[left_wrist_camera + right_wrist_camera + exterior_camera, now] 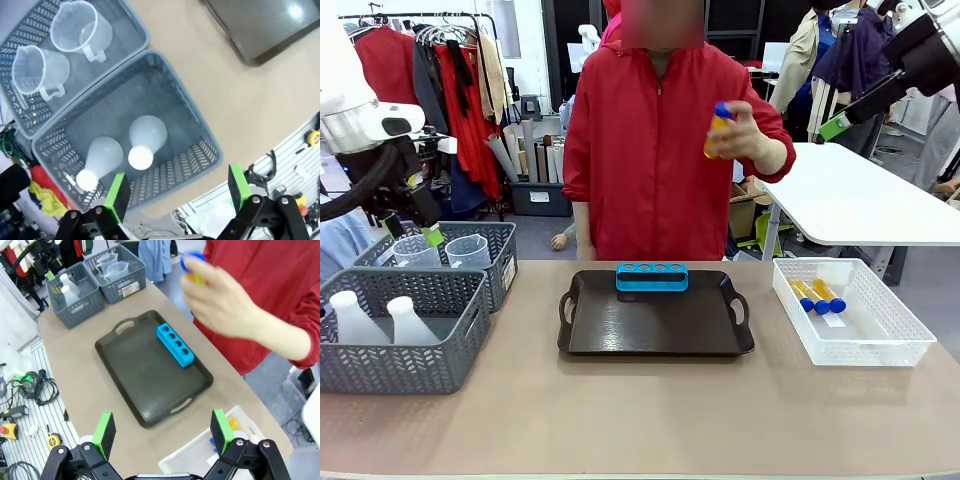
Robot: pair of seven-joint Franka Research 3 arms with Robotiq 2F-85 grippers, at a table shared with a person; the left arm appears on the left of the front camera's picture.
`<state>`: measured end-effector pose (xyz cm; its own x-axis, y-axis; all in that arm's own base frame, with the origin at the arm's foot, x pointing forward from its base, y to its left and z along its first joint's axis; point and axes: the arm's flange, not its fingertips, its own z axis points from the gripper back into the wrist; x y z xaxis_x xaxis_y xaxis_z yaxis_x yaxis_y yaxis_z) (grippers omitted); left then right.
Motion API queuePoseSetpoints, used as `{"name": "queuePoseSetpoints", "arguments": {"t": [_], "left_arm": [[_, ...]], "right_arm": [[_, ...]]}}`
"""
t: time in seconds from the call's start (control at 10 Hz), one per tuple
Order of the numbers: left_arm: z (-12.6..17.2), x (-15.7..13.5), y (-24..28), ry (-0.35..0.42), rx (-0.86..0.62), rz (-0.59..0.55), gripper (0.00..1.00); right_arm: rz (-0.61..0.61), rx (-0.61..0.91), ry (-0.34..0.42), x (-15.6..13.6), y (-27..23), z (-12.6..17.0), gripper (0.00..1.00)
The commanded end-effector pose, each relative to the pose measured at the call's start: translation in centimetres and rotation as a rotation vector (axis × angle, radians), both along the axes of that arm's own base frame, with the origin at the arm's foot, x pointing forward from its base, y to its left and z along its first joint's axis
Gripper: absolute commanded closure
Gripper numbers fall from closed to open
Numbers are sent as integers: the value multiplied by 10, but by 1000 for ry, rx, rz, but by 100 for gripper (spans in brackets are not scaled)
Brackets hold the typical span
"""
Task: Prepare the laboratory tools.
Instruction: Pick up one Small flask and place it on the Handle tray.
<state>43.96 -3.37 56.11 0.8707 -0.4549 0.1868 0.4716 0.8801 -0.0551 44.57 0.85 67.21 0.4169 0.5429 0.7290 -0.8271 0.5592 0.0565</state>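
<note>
View across the counter (640, 420) toward a person (640, 160) in a red jacket standing at its far side. The person's raised hand (752, 138) holds one yellow-orange tube (719, 126) with a blue cap at chest height, well above the counter; in the right wrist view this tube is blurred. A dark handled tray (650, 325) lies at the middle of the counter. The blue rack (652, 277) sits on the tray along its far edge, its four holes facing up. To the robot's right of the tray stands a white lattice bin (880, 350), in which three more tubes (817, 295) lie side by side toward its far left corner. To the robot's left stand two grey mesh baskets, one just behind the other. The near basket (400, 365) contains two translucent white flasks (410, 320) standing upright, and the far basket (506, 262) contains two clear handled beakers (468, 250), also upright. The left claw (178, 191) hangs in the air over these baskets, its green-padded fingers spread wide and gripping nothing; its wrist camera looks down on the flasks. The right claw (162, 431) hangs high over the right part of the counter, likewise spread wide and gripping nothing, above the tray and the lattice bin.
</note>
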Motion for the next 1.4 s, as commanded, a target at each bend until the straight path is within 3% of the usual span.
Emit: {"name": "queuePoseSetpoints", "arguments": {"t": [0.0,0.2,0.3,0.8,1.3], "left_arm": [[-1,-2,3,12,16,-2,0],[-1,0,0,4,3,-1,0],[-9,3,5,41,28,71,0],[-71,-1,43,70,51,341,0],[-111,4,53,71,113,473,0]], "right_arm": [[6,0,-4,0,0,1,0],[6,0,-4,0,0,1,0],[6,0,-4,0,0,1,0],[6,0,-4,0,0,1,0],[6,0,-4,0,0,1,0]]}}
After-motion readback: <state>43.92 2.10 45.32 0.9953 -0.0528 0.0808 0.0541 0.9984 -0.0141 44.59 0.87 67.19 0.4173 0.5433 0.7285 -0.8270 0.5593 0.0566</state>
